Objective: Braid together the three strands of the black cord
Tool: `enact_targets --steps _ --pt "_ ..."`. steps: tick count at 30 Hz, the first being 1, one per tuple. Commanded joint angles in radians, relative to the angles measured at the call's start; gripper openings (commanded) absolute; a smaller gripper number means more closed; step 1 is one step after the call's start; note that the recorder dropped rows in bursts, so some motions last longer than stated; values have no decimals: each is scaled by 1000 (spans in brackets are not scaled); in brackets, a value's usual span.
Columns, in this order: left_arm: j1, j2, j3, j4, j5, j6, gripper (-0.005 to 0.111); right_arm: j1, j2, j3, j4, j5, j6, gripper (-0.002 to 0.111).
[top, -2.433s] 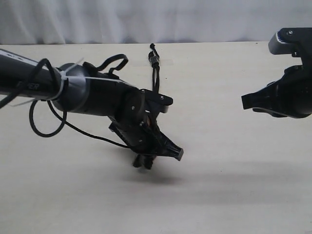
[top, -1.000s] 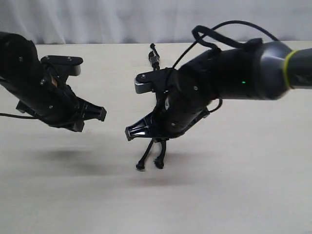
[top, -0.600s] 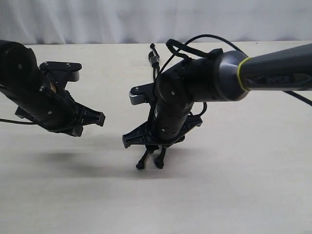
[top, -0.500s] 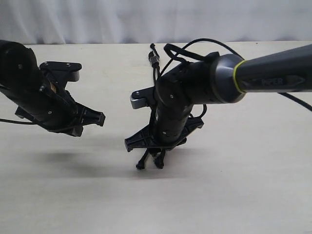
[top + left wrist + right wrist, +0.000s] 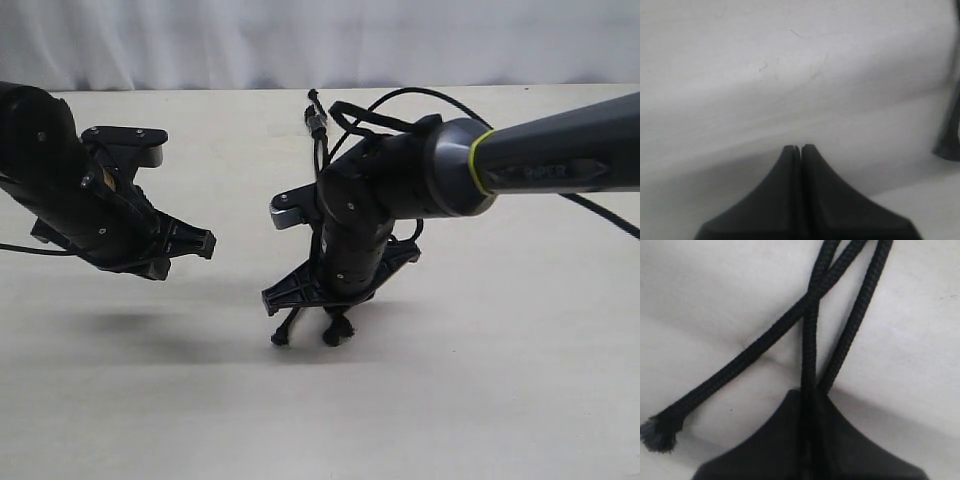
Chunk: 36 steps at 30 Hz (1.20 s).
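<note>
The black cord (image 5: 320,150) lies on the table, its bound knot (image 5: 317,122) at the far end. My right arm reaches across the middle and covers most of it. Below that arm two knobbed strand tips (image 5: 279,338) show, spread apart. In the right wrist view the three strands (image 5: 812,325) cross. My right gripper (image 5: 809,391) is shut on the middle strand, a second strand (image 5: 860,315) passes close beside its fingers, and the third (image 5: 740,362) lies free, ending in a frayed tip (image 5: 660,432). My left gripper (image 5: 205,243) hangs shut and empty, left of the cord.
Pale tabletop (image 5: 500,380) all round; a white curtain (image 5: 300,40) behind its far edge. The right arm's looped cable (image 5: 380,105) arches over the cord. A dark shape (image 5: 947,140) stands at the edge of the left wrist view.
The right gripper has come in over the cord, sunk lower and shut on a strand; the two strand tips have spread apart. The left arm withdrew to the left and stays still.
</note>
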Motion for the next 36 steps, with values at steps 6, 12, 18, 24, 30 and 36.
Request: enact_targets --steps 6,12,18,24,30,36 --pt "1 -6 0 -7 -18 1 0 0 -66 -7 -86 2 -91 4" --pt "1 -6 2 -7 -20 1 0 0 -49 11 -195 -23 -120 4" --pt "1 -6 2 -7 -20 1 0 0 1 31 -189 -40 -83 7" --pt "1 -6 2 -15 -22 1 0 0 -14 31 -172 0 -70 38" --pt "1 -29 2 -4 1 1 0 -49 -145 34 -140 141 -70 45" --pt "44 -188 2 51 120 112 0 -223 -361 190 -116 152 -107 27"
